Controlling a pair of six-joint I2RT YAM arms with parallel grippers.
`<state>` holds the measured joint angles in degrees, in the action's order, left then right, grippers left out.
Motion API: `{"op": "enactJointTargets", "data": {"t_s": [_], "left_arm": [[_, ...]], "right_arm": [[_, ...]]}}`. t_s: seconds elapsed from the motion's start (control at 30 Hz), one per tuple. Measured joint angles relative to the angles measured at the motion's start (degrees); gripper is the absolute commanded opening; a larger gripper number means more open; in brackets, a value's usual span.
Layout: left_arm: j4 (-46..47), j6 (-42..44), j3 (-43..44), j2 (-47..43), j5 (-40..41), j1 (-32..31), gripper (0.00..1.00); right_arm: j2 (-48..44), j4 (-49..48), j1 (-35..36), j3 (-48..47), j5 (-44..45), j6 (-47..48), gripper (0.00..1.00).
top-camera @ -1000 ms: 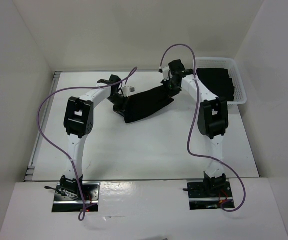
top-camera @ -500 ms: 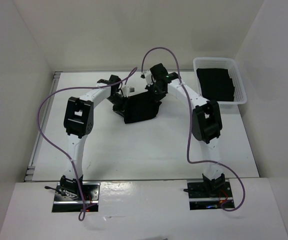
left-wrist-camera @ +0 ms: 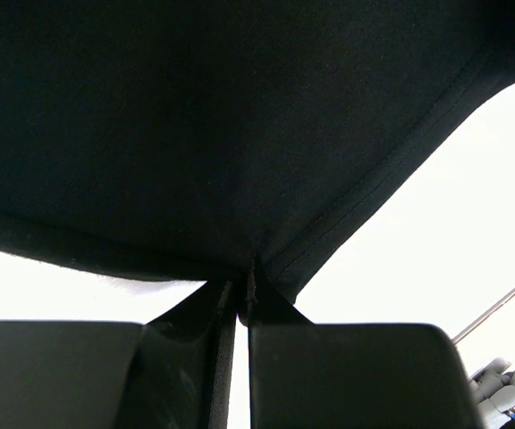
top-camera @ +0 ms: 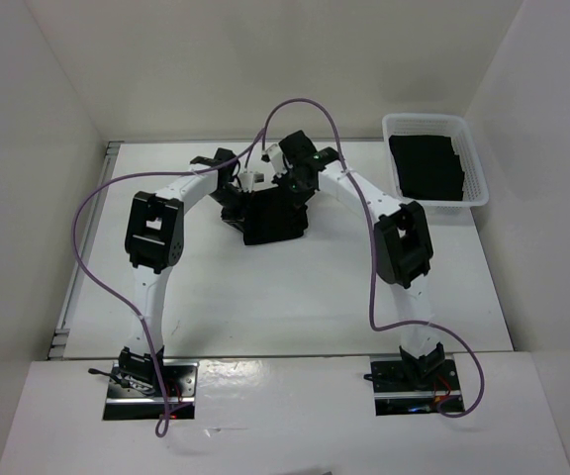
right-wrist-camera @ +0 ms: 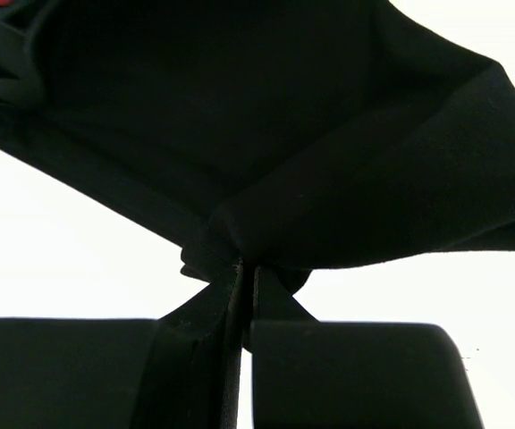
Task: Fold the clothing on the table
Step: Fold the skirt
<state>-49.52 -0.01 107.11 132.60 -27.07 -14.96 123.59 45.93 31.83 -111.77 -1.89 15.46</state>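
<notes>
The black clothing [top-camera: 277,217] hangs doubled over between the two arms at the back middle of the white table [top-camera: 265,297]. My left gripper [top-camera: 237,195] is shut on its left edge; in the left wrist view the clothing [left-wrist-camera: 204,125] fills the top and its hem is pinched at the left gripper [left-wrist-camera: 244,290]. Just to the right, my right gripper [top-camera: 295,186] is shut on the garment's upper edge. The right wrist view shows the clothing [right-wrist-camera: 266,125] bunched into the right gripper [right-wrist-camera: 247,266].
A white lattice basket [top-camera: 478,188] with dark folded fabric [top-camera: 428,163] inside stands at the back right. White walls close in the table on the left, back and right. A purple cable [top-camera: 305,104] loops above the grippers.
My right gripper has carried its end of the clothing leftward toward the left gripper, so the spread garment is now doubled into a narrower shape. The left arm has stayed put.
</notes>
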Motion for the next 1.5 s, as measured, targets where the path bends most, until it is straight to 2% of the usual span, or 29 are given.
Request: {"op": "enactJointTargets", "data": {"t_s": [0.77, 0.9, 1.03, 1.17, 1.33, 1.5], "left_arm": [[0.0, 0.0, -0.4, -0.2, 0.0, 0.2, 0.09], [-0.1, 0.0, -0.4, -0.2, 0.0, 0.2, 0.15], [-0.2, 0.0, -0.4, -0.2, 0.0, 0.3, 0.15], [-0.3, 0.0, -0.9, -0.4, -0.2, 0.9, 0.15], [-0.4, 0.0, -1.0, -0.6, 0.0, 1.1, 0.15], [-0.4, 0.1, -1.0, -1.0, 0.4, 0.8, 0.15]], "right_arm": [[0.6, 2.7, 7.7, -8.3, -0.5, 0.1, 0.00], [0.8, 2.8, 9.3, -8.3, -0.5, 0.5, 0.00], [0.8, 2.8, 10.6, -7.9, -0.8, 0.8, 0.00], [0.5, 1.1, 11.8, -4.0, -0.3, 1.1, 0.00], [-0.7, -3.0, 12.5, 6.7, 4.2, 2.5, 0.00], [-1.8, -3.6, 8.5, 12.9, 6.9, 3.6, 0.00]]}}
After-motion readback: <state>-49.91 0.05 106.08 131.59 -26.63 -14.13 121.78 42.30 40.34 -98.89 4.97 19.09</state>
